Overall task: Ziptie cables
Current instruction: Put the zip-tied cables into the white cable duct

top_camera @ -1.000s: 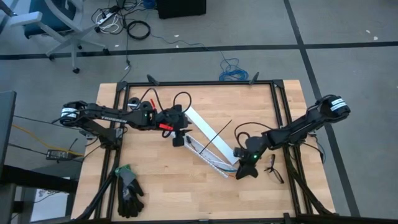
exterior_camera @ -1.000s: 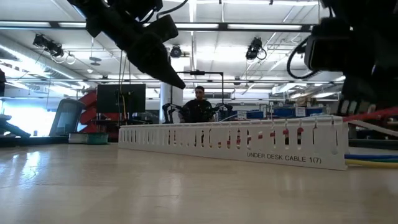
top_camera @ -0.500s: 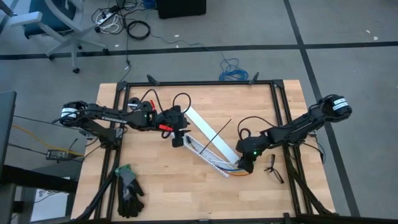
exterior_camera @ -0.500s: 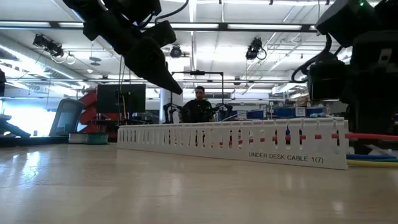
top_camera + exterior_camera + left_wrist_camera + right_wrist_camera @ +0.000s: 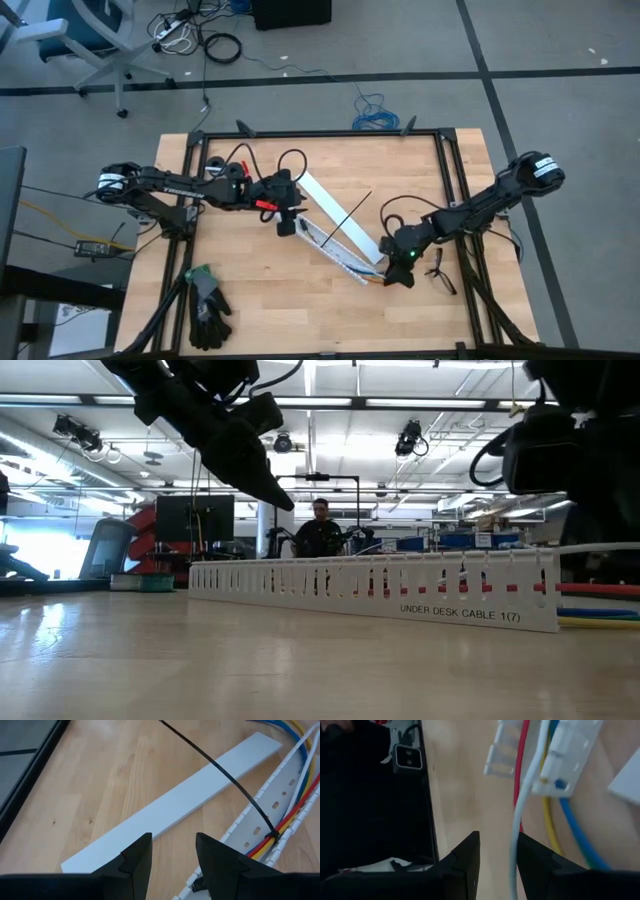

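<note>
The cables are red, yellow, blue and white wires lying along a white slotted tray. Their ends come out past the tray's near right end. The black ziptie is looped round the wires in the tray, and its long tail slants across the flat white strip. My left gripper hovers open at the tray's far left end. My right gripper is open at the wire ends, with a white wire running between its fingers. My right gripper has the white wire running lengthwise between its fingers, close against the inner side of one finger. I cannot tell whether it touches. In the low view this wire stands raised above the tray's end.
Black-handled cutters lie right of my right gripper. Black gloves lie at the near left corner. A black frame rail borders the table. The slotted tray spans the low view, with a person in the room behind.
My right gripper has shifted a little toward the far edge and back toward the near edge at the wire ends. In the low view the red wire that was raised at the tray's end has dropped lower, and a white wire now stands raised there.
</note>
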Robot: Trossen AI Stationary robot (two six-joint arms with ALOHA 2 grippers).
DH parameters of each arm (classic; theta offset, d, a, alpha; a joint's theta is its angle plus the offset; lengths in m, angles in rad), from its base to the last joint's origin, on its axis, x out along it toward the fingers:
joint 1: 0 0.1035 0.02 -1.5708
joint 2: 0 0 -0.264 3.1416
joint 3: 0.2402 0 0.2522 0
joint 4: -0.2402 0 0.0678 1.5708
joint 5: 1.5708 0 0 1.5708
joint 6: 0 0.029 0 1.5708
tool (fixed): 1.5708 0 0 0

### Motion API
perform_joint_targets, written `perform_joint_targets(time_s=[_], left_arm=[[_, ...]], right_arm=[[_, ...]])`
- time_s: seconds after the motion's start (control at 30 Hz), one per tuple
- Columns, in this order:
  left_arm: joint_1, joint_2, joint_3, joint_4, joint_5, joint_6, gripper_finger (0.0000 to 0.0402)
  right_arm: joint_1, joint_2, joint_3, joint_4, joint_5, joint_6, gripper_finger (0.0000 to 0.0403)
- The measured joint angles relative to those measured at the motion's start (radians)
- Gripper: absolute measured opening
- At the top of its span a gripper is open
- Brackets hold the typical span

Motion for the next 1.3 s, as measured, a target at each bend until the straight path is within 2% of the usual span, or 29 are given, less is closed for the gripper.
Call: perform_joint_targets(time_s=[0.2,0.3,0.53,0.7,0.83,0.93,1.13,1.3], left_arm=[[0.0,0.0,0.0,0.0,0.0,0.0,0.0163],[0.0,0.0,0.0,0.0,-0.009,0.0,0.0163],[0.001,0.0,0.0,-0.057,-0.175,0.029,0.0163],[0.008,0.0,0.0,-0.083,-0.182,0.031,0.0163],[0.013,-0.001,0.0,-0.082,-0.191,0.05,0.0163],[0.013,-0.001,0.0,-0.082,-0.208,0.056,0.0163],[0.013,-0.001,0.0,-0.097,-0.189,0.074,0.0163],[0.011,-0.004,0.0,-0.164,-0.049,0.172,0.0163]], right_arm=[[0.058,0.0,0.0,0.016,0.01,0.095,0.0112],[0.071,0.0,0.0,-0.032,0.017,0.149,0.0112],[0.073,-0.001,0.008,-0.288,0.115,0.153,0.0111],[0.072,-0.001,0.095,-0.48,0.225,0.038,0.0111],[0.069,0.0,0.227,-0.727,0.352,-0.051,0.0111],[0.068,-0.001,0.333,-0.839,0.475,-0.101,0.0111],[0.056,-0.001,0.457,-0.841,0.685,-0.286,0.0111],[-0.031,0.035,0.459,-0.779,0.676,-0.404,0.0111]])
